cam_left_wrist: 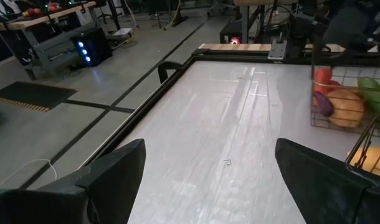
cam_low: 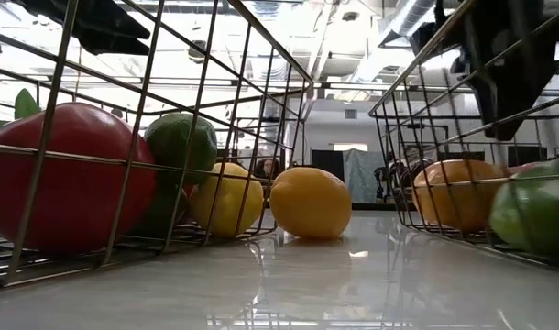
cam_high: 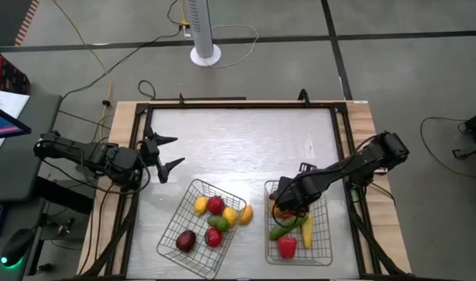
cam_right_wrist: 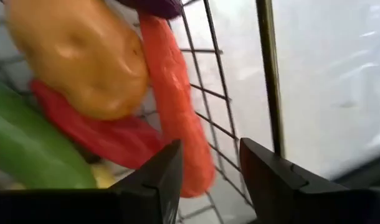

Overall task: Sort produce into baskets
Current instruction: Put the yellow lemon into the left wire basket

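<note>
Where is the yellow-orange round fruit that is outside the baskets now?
In the high view the yellow-orange fruit lies on the table between the two baskets, just outside the right edge of the left basket, beside a yellow piece inside it.

Light: bright and even, from ceiling lamps (cam_low: 348, 69).
Glare: pale sheen on the table (cam_high: 246, 148).
Blur: orange potato (cam_right_wrist: 78, 59) close and soft.

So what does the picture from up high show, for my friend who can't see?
The right gripper reaches into the right basket of toy veggies. The left basket holds fruit, and the left gripper waits open nearby.
</note>
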You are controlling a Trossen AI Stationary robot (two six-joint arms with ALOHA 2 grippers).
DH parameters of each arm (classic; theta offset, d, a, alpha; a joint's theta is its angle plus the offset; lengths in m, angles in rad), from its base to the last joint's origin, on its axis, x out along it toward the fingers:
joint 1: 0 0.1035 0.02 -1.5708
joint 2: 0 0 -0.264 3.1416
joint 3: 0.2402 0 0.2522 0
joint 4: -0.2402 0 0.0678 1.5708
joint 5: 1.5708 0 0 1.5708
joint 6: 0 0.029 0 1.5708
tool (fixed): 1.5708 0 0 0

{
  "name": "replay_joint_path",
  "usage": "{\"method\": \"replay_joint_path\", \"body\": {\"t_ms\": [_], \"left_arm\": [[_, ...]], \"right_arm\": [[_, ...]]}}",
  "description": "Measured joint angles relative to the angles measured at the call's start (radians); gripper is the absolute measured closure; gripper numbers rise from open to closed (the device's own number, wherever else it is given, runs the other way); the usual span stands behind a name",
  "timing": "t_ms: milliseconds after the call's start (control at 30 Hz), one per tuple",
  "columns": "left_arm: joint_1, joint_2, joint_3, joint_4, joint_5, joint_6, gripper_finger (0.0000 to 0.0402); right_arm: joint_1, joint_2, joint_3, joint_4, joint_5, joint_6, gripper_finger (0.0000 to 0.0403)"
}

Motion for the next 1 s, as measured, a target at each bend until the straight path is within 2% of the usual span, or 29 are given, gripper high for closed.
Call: {"method": "replay_joint_path", "body": {"t_ms": [167, 300, 533, 667, 800, 1000], "left_arm": [[0.000, 0.000, 0.000, 0.000, 0.000, 0.000, 0.0056], [0.000, 0.000, 0.000, 0.000, 0.000, 0.000, 0.0056], [0.000, 0.000, 0.000, 0.004, 0.000, 0.000, 0.0056], [0.000, 0.000, 0.000, 0.017, 0.000, 0.008, 0.0056], [0.000, 0.000, 0.000, 0.019, 0.000, 0.008, 0.0056], [0.000, 0.000, 0.000, 0.018, 0.000, 0.003, 0.0056]], "right_arm": [[-0.029, -0.006, -0.027, -0.071, 0.089, -0.047, 0.0225], [-0.058, -0.008, -0.021, -0.050, 0.091, -0.086, 0.0226], [-0.039, -0.008, 0.164, 0.063, 0.088, -0.089, 0.0226], [-0.016, -0.003, 0.219, 0.263, 0.085, -0.107, 0.0226], [0.014, 0.043, 0.217, 0.469, 0.016, -0.147, 0.0226], [0.032, 0.168, 0.227, 0.561, -0.151, -0.179, 0.0226]]}}
